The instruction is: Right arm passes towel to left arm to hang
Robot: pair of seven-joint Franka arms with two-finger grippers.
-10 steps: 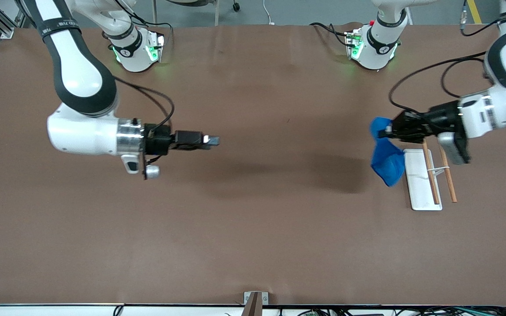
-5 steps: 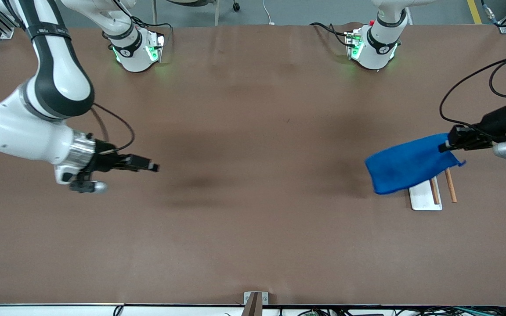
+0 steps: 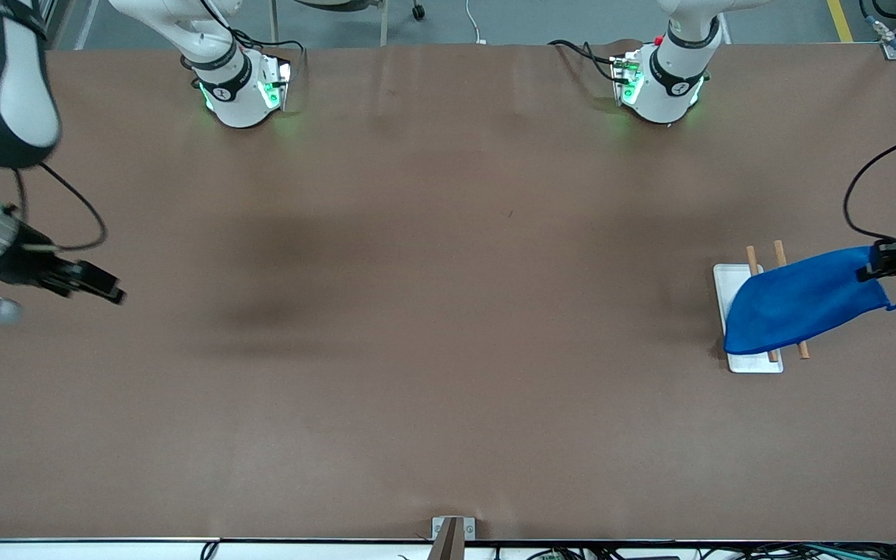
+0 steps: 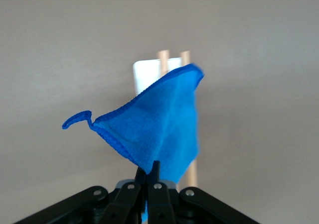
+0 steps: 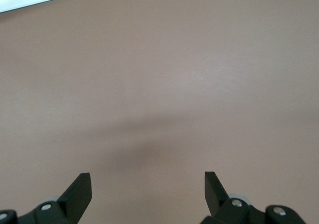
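Observation:
The bright blue towel (image 3: 802,303) hangs from my left gripper (image 3: 866,272), which is shut on its edge at the left arm's end of the table. The towel is spread over the white tray (image 3: 728,288) and its two wooden rods (image 3: 751,255), covering most of them. In the left wrist view the towel (image 4: 157,129) hangs in front of the tray (image 4: 147,74) and rods (image 4: 163,59), with its corner loop (image 4: 77,119) sticking out; my left gripper (image 4: 149,171) pinches its lower corner. My right gripper (image 3: 113,294) is open and empty over the table at the right arm's end; it also shows in the right wrist view (image 5: 148,184).
The brown table (image 3: 448,311) fills the front view. Both arm bases (image 3: 238,85) stand along its edge farthest from the front camera. A small metal bracket (image 3: 452,529) sits at the table's nearest edge.
My left gripper has carried the towel toward the left arm's end, so it now covers the tray and rods. My right gripper has drawn back toward the right arm's end.

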